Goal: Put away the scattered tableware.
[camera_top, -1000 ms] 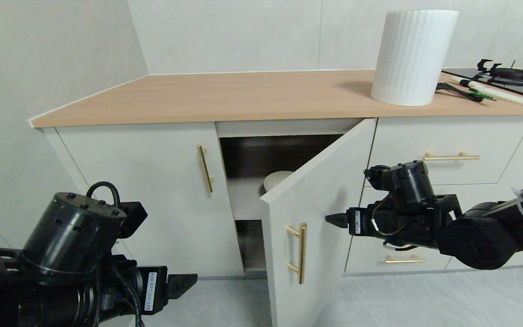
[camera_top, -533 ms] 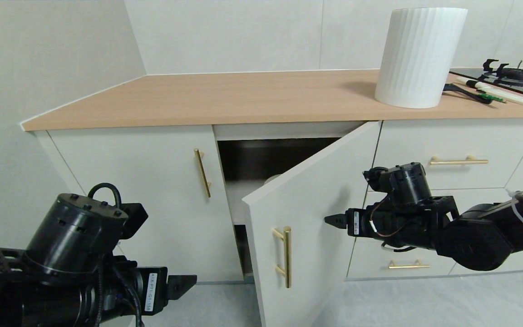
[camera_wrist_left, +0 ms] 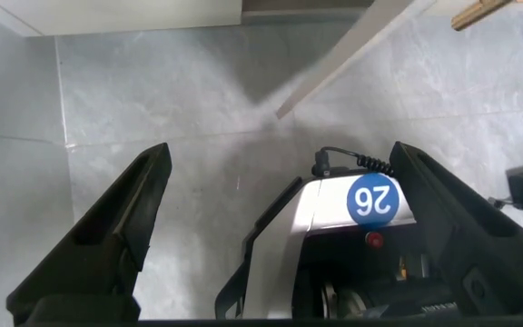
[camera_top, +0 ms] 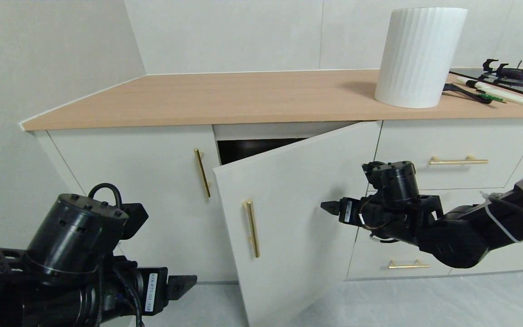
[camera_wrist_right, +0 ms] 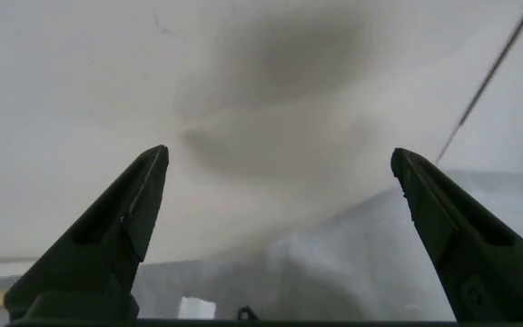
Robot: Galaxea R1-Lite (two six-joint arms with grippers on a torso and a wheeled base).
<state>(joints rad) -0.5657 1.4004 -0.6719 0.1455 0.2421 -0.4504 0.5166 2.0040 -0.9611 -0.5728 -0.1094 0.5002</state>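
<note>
The white cabinet door [camera_top: 298, 204] with a gold handle [camera_top: 251, 228] stands slightly ajar under the wooden counter [camera_top: 225, 97], leaving a dark gap at its top. My right gripper [camera_top: 329, 208] is against the door's outer face, its fingers open; the right wrist view has the door face [camera_wrist_right: 271, 100] close ahead of that gripper [camera_wrist_right: 280, 156]. My left gripper [camera_top: 182, 284] hangs low at the left, open and empty, and in the left wrist view it [camera_wrist_left: 280, 159] is over the grey floor. Several utensils [camera_top: 493, 93] lie on the counter at far right.
A tall white ribbed cylinder [camera_top: 418, 56] stands on the counter near the utensils. A black stove burner [camera_top: 518, 72] is at the far right. Drawers with gold handles [camera_top: 457, 160] lie right of the door. Another shut door [camera_top: 143, 200] is on the left.
The cabinet door has swung from half open to nearly shut, with my right gripper moving left against it. The pale bowl inside is now hidden. The left arm has not moved.
</note>
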